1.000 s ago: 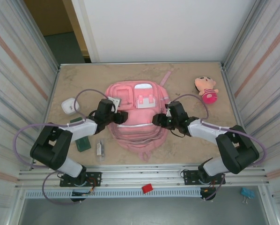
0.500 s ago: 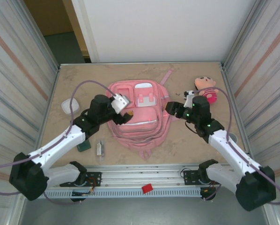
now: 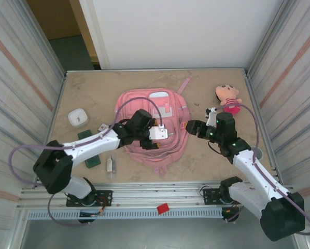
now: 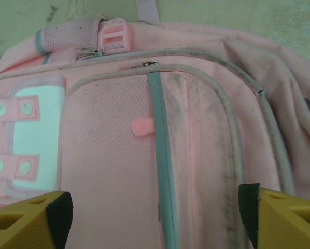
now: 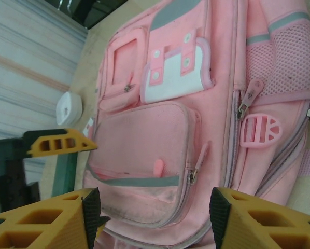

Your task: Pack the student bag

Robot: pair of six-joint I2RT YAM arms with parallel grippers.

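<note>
Left gripper (image 4: 155, 205) swung rightward onto the front pocket (image 4: 108, 166), jaws spread wider | right gripper (image 5: 154, 206) hovers spread at the bag's right edge | student bag (image 3: 144, 104) flat mid-table, zipped shut | risk, I judge: closing pinches fabric, not a zip pull (image 5: 192, 175), dragging the unpinned bag.

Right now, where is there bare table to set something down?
Bare: the far strip between the bag and the back wall, and the near patch between the bag and the right arm. Crowded: left of the bag, where a white box, a green item and the left arm sit.
</note>
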